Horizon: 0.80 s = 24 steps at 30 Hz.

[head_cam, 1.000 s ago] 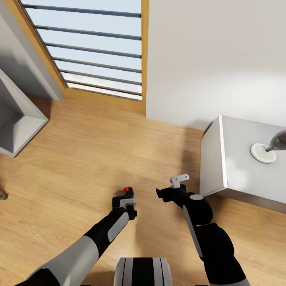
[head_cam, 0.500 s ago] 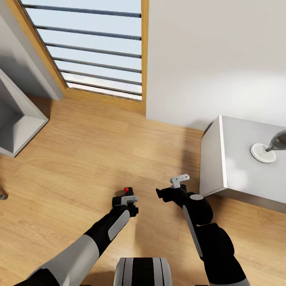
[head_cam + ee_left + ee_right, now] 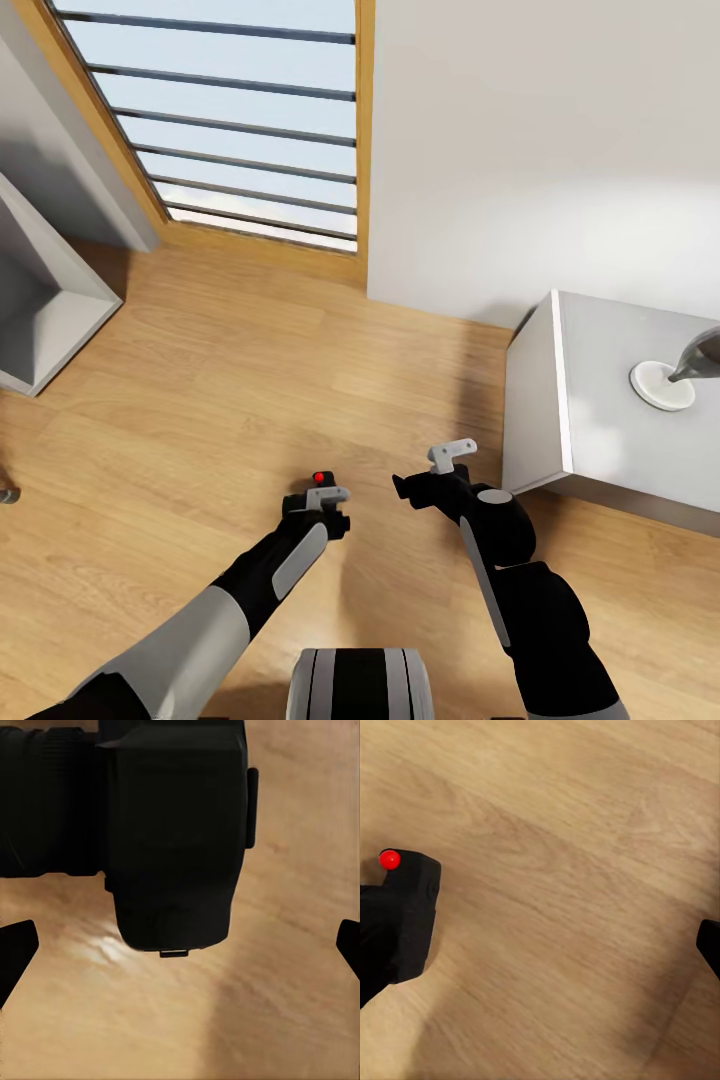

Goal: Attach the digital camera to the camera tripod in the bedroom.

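Open over the digital camera [image 3: 318, 492], my left gripper [image 3: 322, 505] does not hold it yet; the camera rests in front of my trunk, on the wooden floor [image 3: 220, 400], red button up. In the left wrist view the camera's black body [image 3: 169, 832] sits between my fingertips [image 3: 15, 949], close to the lens. My right gripper [image 3: 432, 472] carries nothing; its jaws stand apart, one grey finger [image 3: 450, 453] raised, just to the right of the camera and not touching it. From the right wrist I see the camera's corner with the red button [image 3: 389, 859] over bare boards.

As I judge it, the pickup is not done yet and the rest is ahead: I cannot see the camera tripod, so I have yet to find it, drive to it, and set the camera on its head plate.

Around me: a white wall [image 3: 540, 150] ahead, a barred window [image 3: 230, 120] in a wooden frame to its left, a grey open cabinet [image 3: 45, 300] at far left, and a white side table [image 3: 610, 410] to my right with a lamp base [image 3: 662, 385] on it. That table sits near my right arm, so I would swing wide of it when turning.
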{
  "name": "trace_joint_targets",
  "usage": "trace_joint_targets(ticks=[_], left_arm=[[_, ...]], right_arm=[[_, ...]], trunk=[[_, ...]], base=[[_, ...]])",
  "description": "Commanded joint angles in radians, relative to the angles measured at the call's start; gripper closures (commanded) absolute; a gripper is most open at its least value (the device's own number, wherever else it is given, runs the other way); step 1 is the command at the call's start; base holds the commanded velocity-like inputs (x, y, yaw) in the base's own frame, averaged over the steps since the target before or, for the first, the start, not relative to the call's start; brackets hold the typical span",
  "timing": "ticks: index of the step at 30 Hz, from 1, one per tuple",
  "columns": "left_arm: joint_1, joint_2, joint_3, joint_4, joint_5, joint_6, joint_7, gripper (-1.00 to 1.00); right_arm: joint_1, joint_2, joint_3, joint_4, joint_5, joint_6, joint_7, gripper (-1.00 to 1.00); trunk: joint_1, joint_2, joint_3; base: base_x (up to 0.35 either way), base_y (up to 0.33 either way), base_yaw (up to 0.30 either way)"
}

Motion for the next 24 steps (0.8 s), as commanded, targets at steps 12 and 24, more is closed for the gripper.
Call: trace_joint_targets(ticks=[12, 24], left_arm=[[-0.008, 0.005, -0.004, -0.007, 0.008, 0.003, 0.024, -1.0], [-0.009, 0.008, -0.003, -0.008, 0.007, 0.001, 0.034, -1.0]], right_arm=[[0.0, 0.0, -0.001, -0.001, 0.011, 0.005, 0.008, -1.0], [-0.001, 0.0, -0.001, -0.001, 0.011, 0.005, 0.008, -1.0]], trunk=[[0.004, -0.002, -0.035], [0.007, -0.004, -0.066]], base=[[0.0, 0.0, 0.0], [0.0, 0.0, 0.0]])
